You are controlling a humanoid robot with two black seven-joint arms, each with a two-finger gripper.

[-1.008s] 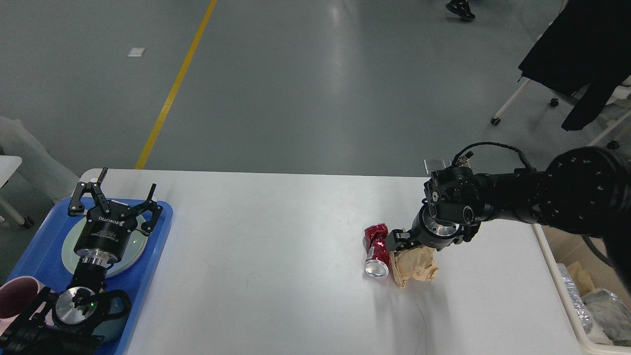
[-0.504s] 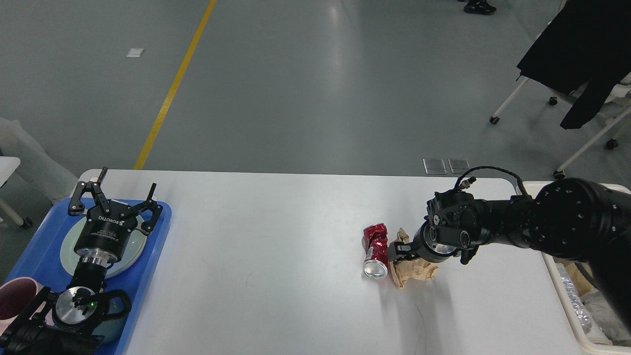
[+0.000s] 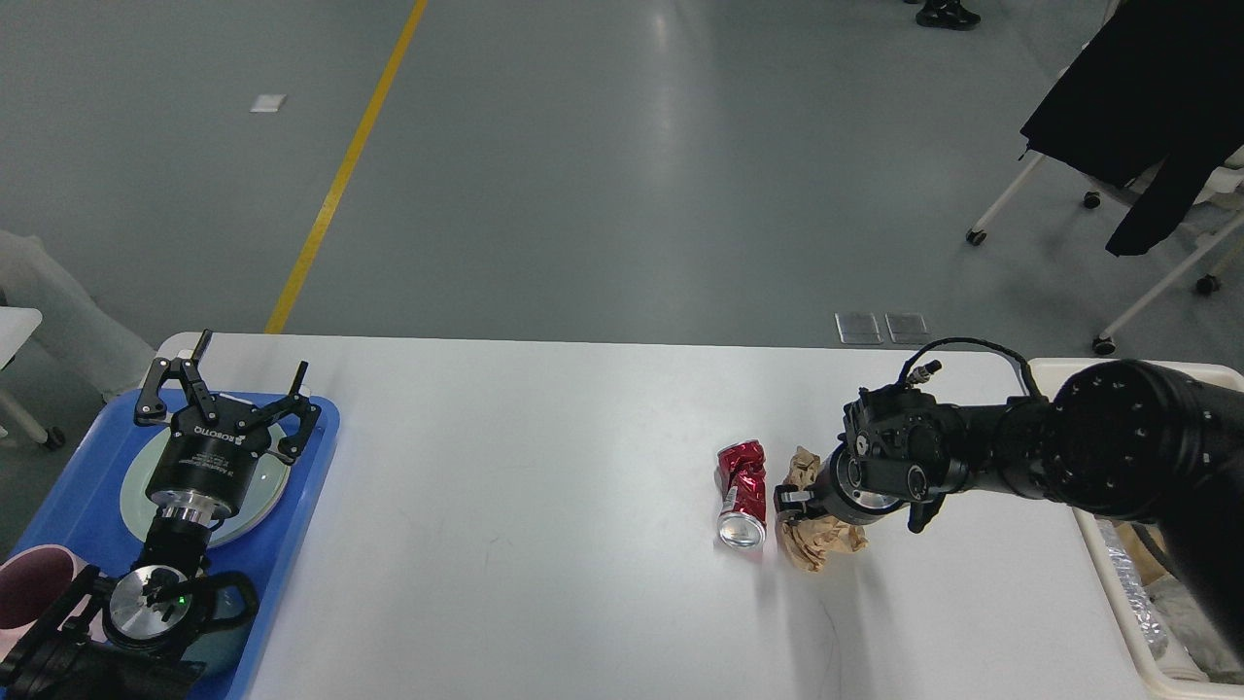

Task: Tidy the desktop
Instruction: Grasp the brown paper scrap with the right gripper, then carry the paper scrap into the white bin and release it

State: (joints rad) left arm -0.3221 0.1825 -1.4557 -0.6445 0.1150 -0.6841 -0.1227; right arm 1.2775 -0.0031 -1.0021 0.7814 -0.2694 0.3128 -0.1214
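Right gripper [image 3: 792,506] pinches the crumpled tan paper wad [image 3: 814,538]; lifting carelessly may knock the adjacent crushed red aluminium can [image 3: 741,494] rolling left. Left gripper [image 3: 228,389] hangs open.

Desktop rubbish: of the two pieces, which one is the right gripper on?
The crumpled brown paper: the right gripper sits on it, while the crushed red can lies untouched alongside.

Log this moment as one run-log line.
right hand: on crumpled paper, grip unclear | left hand: open over blue tray | crushed can: on desktop
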